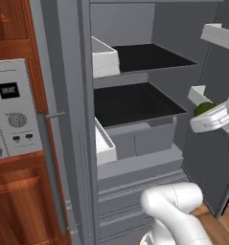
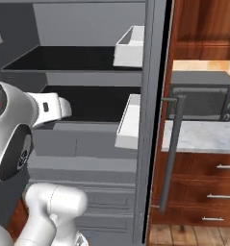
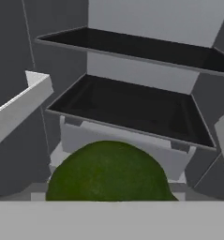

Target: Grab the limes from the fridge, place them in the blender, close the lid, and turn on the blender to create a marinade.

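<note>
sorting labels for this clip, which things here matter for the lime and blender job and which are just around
Belongs to the job:
- small round dark-green lime, close in front of the gripper in the hand view
- tall grey steel fridge, door open, black shelves inside
- the white arm's gripper, open

Just around:
- white door bins
- silver microwave on the counter
- brown wooden cabinets
</note>
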